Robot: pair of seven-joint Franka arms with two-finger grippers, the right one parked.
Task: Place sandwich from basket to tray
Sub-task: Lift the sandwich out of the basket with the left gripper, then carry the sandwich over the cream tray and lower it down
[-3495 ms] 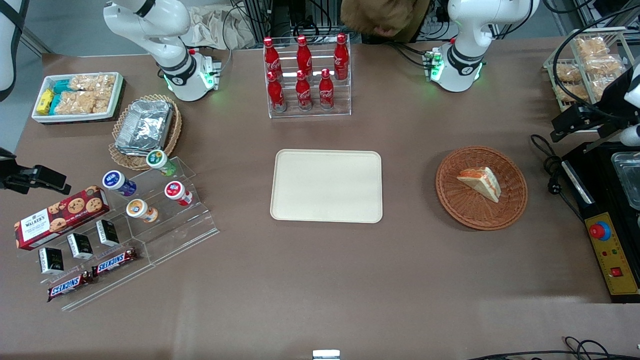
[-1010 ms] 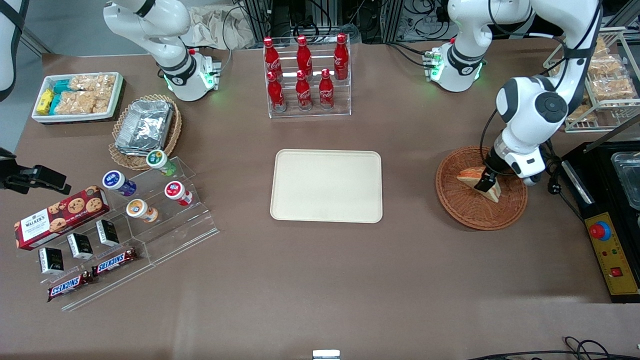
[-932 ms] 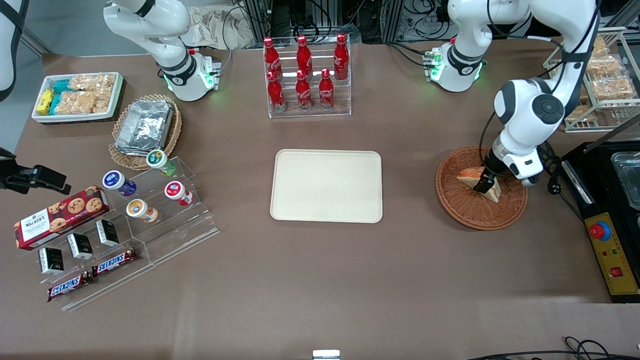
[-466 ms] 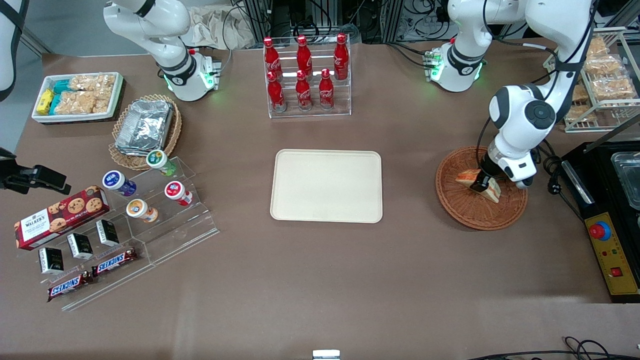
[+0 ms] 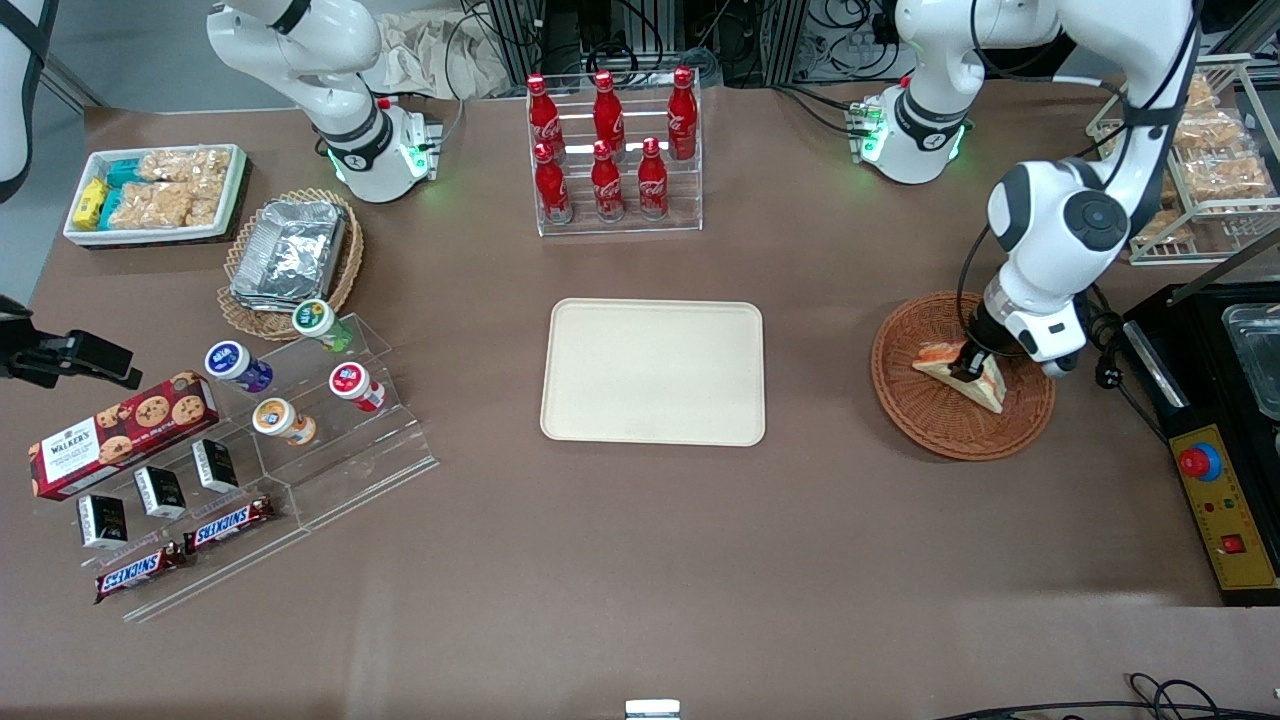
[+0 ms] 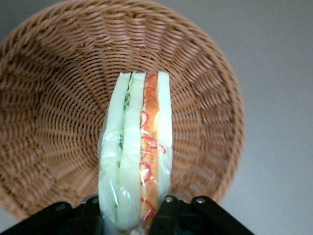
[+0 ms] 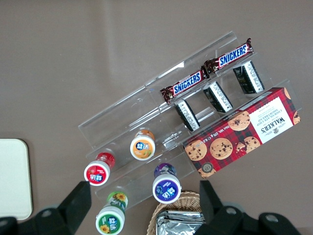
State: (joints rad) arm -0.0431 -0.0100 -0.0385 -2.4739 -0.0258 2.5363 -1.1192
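Front view: the gripper is down in the wicker basket, jaws clamped on the sandwich; the tray lies well apart, toward the parked arm. Left wrist view: the wrapped sandwich stands edge-up between the jaws. Lift straight to clear the rim before traversing.

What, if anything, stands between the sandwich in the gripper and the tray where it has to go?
Nothing visible does. The gripper is shut on the sandwich over the basket, and only bare table lies between the basket and the tray, which holds nothing.
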